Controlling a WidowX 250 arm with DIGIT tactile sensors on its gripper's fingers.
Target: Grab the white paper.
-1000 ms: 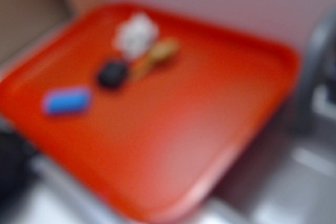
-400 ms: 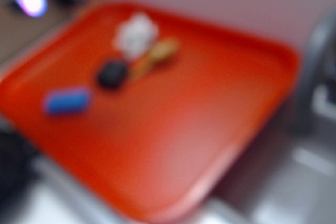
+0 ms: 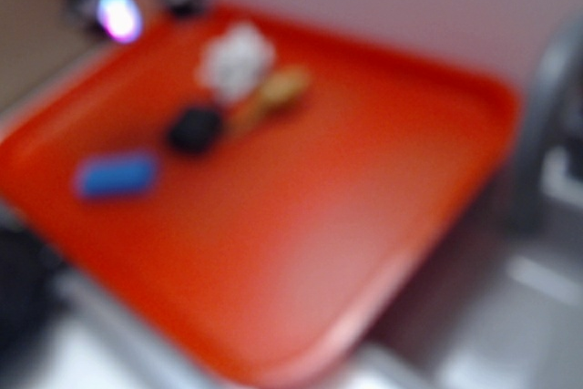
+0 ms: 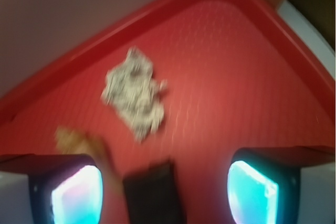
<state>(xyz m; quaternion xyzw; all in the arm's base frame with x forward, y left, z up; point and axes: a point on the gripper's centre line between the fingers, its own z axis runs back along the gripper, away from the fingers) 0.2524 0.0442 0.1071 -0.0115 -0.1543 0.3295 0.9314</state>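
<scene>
The hand [image 4: 165, 192] hung spread wide above the tray's [image 4: 252, 77] far corner, the white paper [image 4: 134, 94] lying untouched below it.

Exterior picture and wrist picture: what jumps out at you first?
The big red tray fills both views. On it, toward the far side, the white paper sits crumpled, with a black block and a tan shell close by. A blue block lies apart from them, near the tray's left edge.
</scene>
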